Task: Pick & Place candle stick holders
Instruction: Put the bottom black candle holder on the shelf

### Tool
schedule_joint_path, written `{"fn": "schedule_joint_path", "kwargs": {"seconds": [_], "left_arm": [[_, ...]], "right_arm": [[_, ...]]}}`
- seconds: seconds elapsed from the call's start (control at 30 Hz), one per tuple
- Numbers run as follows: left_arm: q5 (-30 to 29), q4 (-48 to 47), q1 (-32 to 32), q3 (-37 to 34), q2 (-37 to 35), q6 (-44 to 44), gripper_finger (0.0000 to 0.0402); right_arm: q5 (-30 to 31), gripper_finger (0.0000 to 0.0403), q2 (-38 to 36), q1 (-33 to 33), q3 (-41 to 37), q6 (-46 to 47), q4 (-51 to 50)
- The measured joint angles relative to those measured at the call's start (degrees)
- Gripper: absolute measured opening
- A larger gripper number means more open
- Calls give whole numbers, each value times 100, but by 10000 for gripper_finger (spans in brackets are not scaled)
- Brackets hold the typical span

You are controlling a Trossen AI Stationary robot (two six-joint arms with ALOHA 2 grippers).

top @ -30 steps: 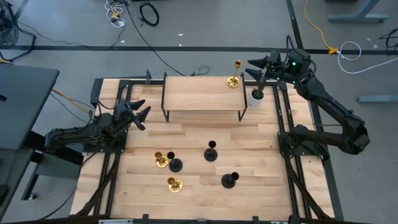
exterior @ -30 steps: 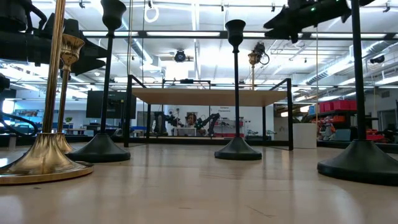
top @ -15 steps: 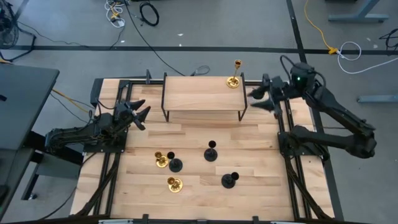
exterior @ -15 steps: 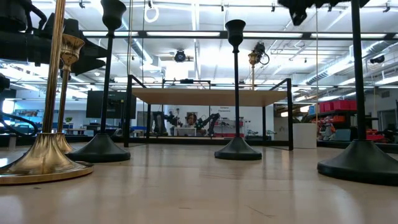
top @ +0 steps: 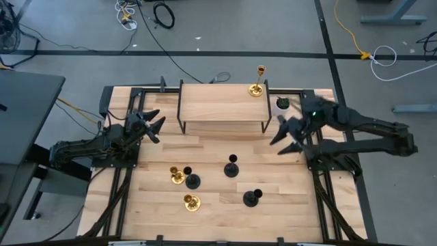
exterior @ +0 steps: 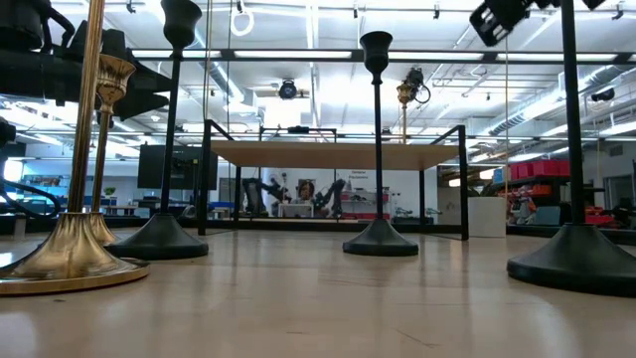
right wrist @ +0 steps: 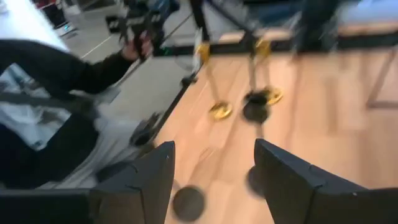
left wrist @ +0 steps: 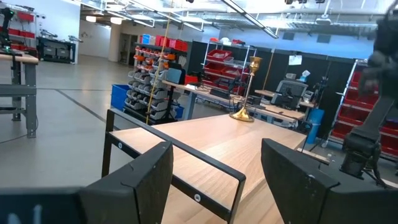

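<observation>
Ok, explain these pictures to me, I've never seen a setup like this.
Two dark robot arms work at a wooden table. One picture looks straight down, one looks level across the tabletop, and two come from cameras on the arms' wrists. The right gripper hangs open and empty beside the raised shelf; the left gripper waits open at the table's left side. One gold holder stands on the shelf. Two gold holders and three black holders stand on the table in front. A white pot sits by the shelf.

overhead, table-level, two wrist views
</observation>
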Motion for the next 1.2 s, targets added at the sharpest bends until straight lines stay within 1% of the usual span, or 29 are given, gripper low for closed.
{"fn": "schedule_joint_path", "kwargs": {"seconds": [0.07, 0.17, 0.43, 0.63, 0.97, 1.13, 1.2], "left_arm": [[0, 0, 0, 0, 0, 0, 245], [2, 0, -2, 0, 0, 0, 245], [2, 0, -2, 0, 0, 0, 245], [2, 0, 0, 0, 0, 0, 245], [2, 0, -1, 0, -1, 0, 245], [2, 0, -1, 0, -2, 0, 245], [2, 0, -1, 0, -1, 0, 245]], "right_arm": [[204, 220, 4, 296, -273, 213, 241], [350, 220, 0, 700, -667, 380, 642], [826, 220, 2, 1553, -1664, 1087, 2287], [1576, 220, 2, 2158, -2095, 1223, 2809], [2710, 220, 73, 3219, -2827, 1729, 4332], [3366, 220, 276, 3727, -3048, 1779, 5061], [3634, 220, 416, 3907, -3060, 1830, 5168]]}}
